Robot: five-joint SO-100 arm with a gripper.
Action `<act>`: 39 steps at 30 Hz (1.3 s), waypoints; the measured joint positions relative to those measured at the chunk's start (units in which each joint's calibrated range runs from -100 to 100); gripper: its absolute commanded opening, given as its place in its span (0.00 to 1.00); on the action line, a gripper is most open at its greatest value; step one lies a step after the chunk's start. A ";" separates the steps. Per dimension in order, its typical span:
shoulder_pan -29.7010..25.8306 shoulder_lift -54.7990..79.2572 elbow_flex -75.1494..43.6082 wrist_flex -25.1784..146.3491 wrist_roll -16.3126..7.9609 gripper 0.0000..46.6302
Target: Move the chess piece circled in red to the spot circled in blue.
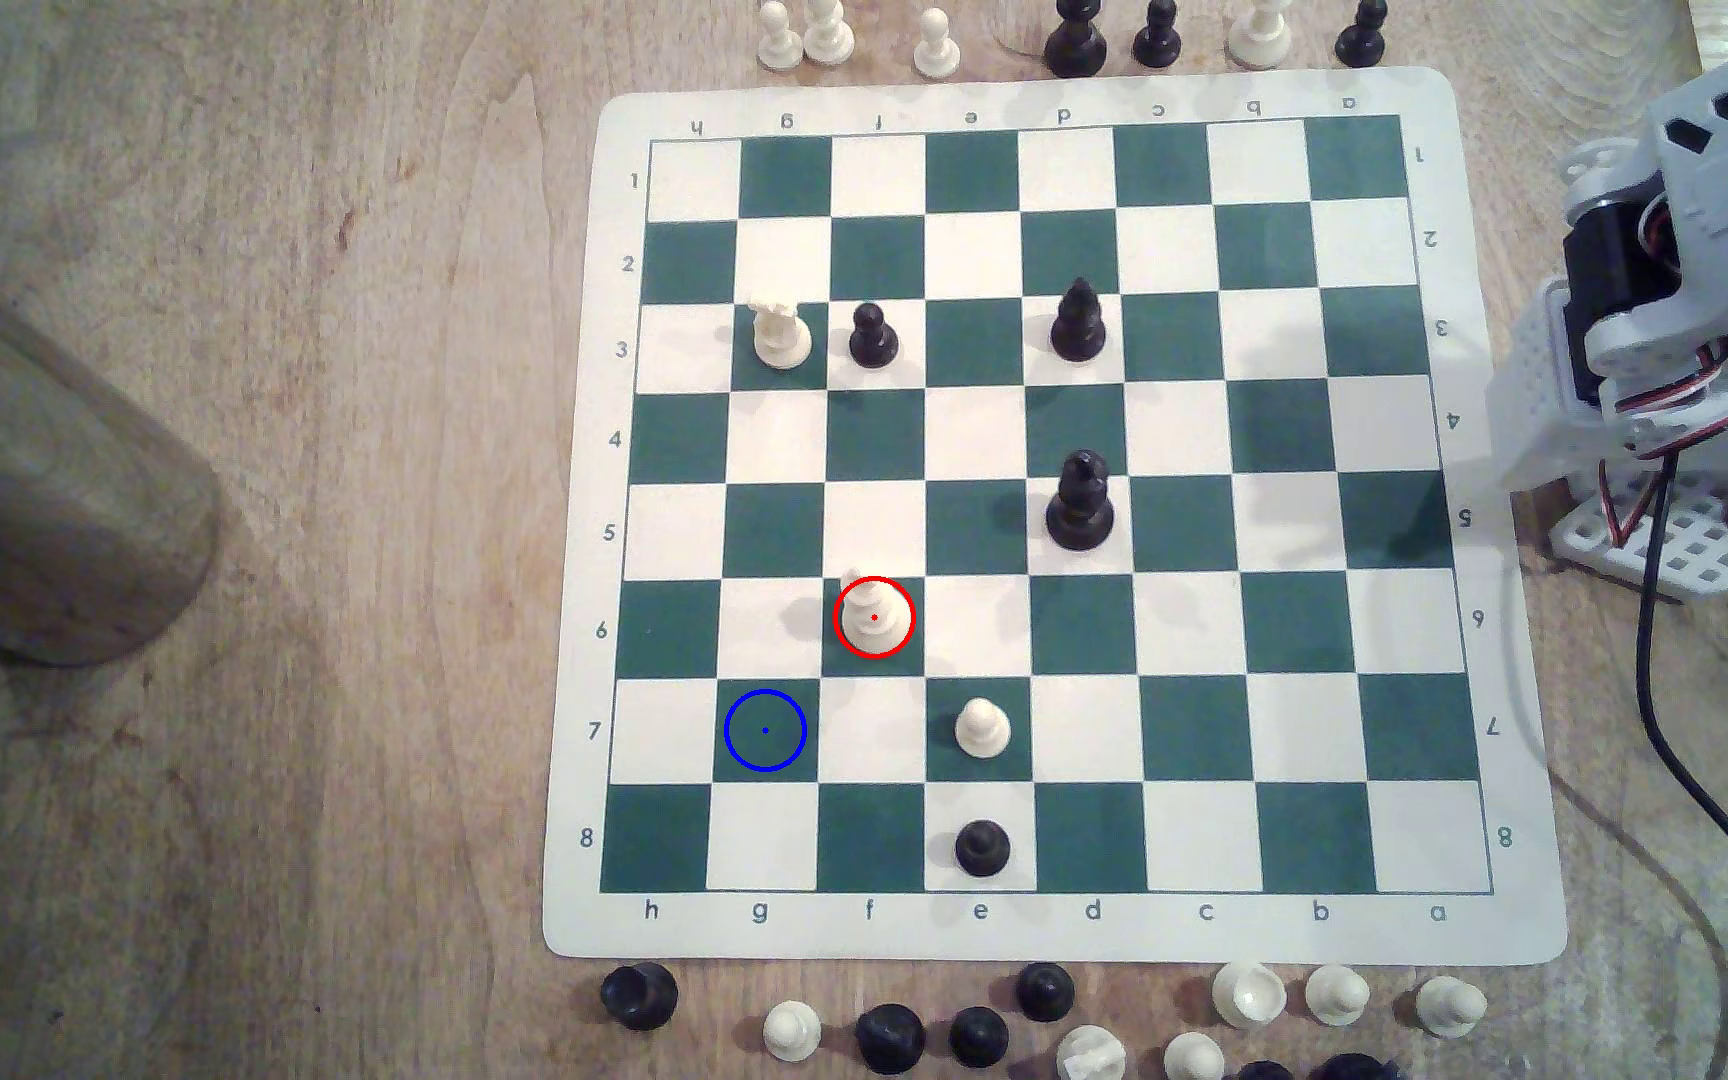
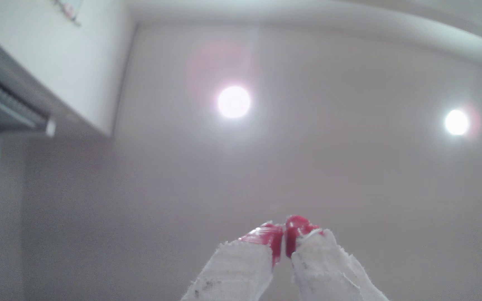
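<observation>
Arm (image 1: 1691,312), grey-white printed plastic with black servos and red-white wiring, sits folded at the right edge of the exterior view, off the green-and-cream roll-up chess mat (image 1: 1525,935). Wrist view looks up at a ceiling with two round lamps. Gripper (image 2: 284,240), red tips with white cloth tape wrapped below them, has its tips pressed together with nothing between them.

Tall cream-white chess piece (image 1: 873,615) with wide round base and tiered body stands upright in the red circle, on dark square f6, lower middle of the exterior view. The spot (image 1: 764,730), dark green square g7 ringed in blue, lies diagonally down-left of it and is bare.

Risks, as judged:
- Gripper must part before descent; a shut gripper would strike the top and topple the piece.
- Short round-headed cream pawn (image 1: 981,725) on e7 sits near, lower right of the piece. A wide or skewed approach from the arm's side could clip it.
- Piece is tall with narrow upper body: a high pinch may let it swing or slip; taped fingers may snag on release.
- Long reach across the mat; placement could land off-centre towards the cream squares.
</observation>
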 measured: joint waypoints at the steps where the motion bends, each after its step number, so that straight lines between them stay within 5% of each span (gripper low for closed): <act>1: 0.00 0.00 0.00 0.00 0.00 0.00; 10: -3.32 0.00 -1.90 19.60 0.00 0.00; 21: -4.65 0.08 -25.31 98.09 0.00 0.00; 28: -4.65 1.17 -30.46 129.00 -0.20 0.00; 35: -4.72 16.51 -43.47 151.16 -0.15 0.04; 39: -7.08 26.14 -52.69 164.62 -1.47 0.16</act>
